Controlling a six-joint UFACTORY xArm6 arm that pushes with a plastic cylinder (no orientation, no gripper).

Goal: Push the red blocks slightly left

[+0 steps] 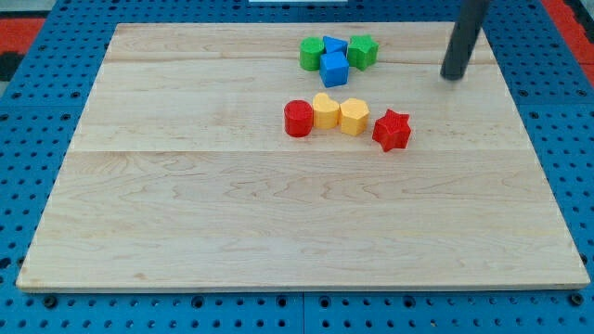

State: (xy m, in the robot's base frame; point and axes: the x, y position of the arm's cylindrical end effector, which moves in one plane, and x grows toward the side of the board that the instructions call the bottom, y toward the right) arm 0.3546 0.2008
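A red cylinder stands at the left end of a short row near the board's middle top. A red star stands at the row's right end, a little lower. Between them sit a yellow heart-like block and a yellow hexagon-like block, touching each other; the red cylinder touches the left yellow one. My tip rests on the board at the view's upper right, above and to the right of the red star, apart from every block.
A cluster toward the view's top holds a green cylinder, a blue block, a blue cube and a green block. The wooden board lies on a blue pegboard surface.
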